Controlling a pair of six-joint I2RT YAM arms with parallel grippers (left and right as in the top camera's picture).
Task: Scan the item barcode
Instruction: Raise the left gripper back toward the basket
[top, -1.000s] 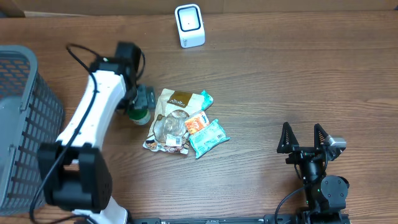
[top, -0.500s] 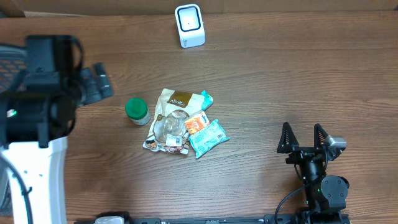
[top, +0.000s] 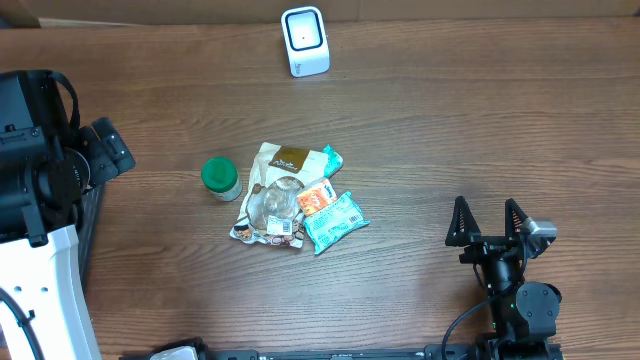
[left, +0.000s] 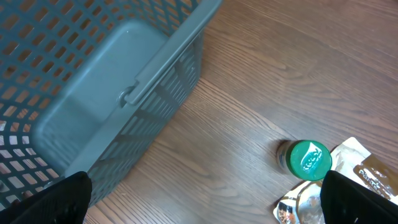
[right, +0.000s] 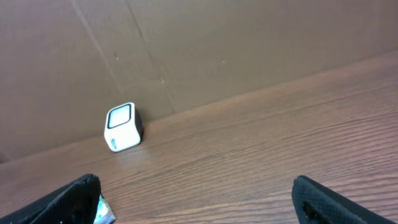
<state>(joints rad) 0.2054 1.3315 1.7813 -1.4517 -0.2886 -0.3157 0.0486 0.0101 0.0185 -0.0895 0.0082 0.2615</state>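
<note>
Nearest the base, the right gripper (top: 485, 205) hangs above the worktop (top: 450, 120), jaws wide and holding nothing. At the left edge the left gripper (top: 108, 158) hangs above the basket (left: 93, 81), also wide and empty.

Mid-worktop stands a jar (top: 221, 178) with a green lid, upright, just left of a heap of packets (top: 290, 195) that overlap one another. The jar is likely the easiest item. It looks stiff, light and smooth-walled, so a grip across its sides below the lid should hold, though it could slip or tip if nudged. No barcode shows on it from here. The packets look soft and crinkly, so they are best pinched at a sealed edge.

Farthest off, the scanner (top: 305, 41) sits by the back wall, well apart from the items.
</note>
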